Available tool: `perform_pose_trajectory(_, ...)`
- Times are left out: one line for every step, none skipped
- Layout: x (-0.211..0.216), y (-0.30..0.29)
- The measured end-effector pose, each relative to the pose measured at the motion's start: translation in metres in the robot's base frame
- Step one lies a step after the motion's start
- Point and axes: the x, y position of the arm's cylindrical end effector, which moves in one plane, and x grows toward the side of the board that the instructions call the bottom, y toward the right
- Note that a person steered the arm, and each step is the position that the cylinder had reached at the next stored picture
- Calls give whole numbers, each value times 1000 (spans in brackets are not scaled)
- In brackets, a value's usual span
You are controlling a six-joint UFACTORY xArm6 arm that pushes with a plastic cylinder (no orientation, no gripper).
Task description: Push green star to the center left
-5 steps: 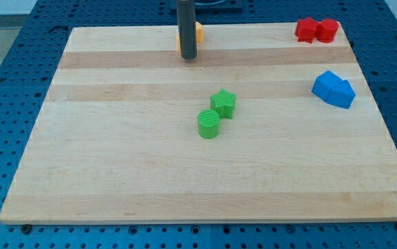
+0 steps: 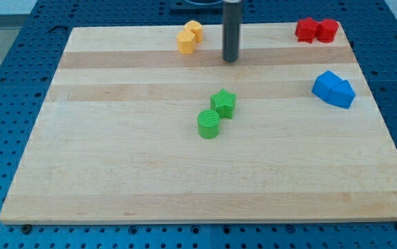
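Tip (image 2: 231, 60) stood near the surface's (image 2: 115, 173) top edge, well apart from green star (image 2: 223, 103) at centre and green cylinder (image 2: 209, 124). No gripper fitted. No writing legible; rod's upper end cut off.

Rod (image 2: 232, 31) cut off by view's top edge; upper length and arm above not visible. My tip (image 2: 231, 60) shows, clear of all blocks.

Wooden board (image 2: 115, 180): all edges inside frame. Blue perforated table (image 2: 5, 83) around it cut off at every side of view.

Red blocks (image 2: 317, 30) at view's top right: two touching pieces, shapes too small to tell. Yellow blocks (image 2: 189, 37): two touching pieces, shapes unclear. Blue block (image 2: 334, 89): cannot tell whether one piece or two joined.
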Motion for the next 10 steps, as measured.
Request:
perform_pose_trajectory(24, 38)
perform_pose_trajectory(66, 40)
perform_pose_trajectory(114, 30)
perform_pose_trajectory(132, -19)
perform_pose_trajectory(132, -81)
perform_pose_trajectory(132, -148)
perform_pose_trajectory(132, -178)
perform_pose_trajectory(132, -150)
perform_pose_trajectory(125, -133)
perform_pose_trajectory(116, -140)
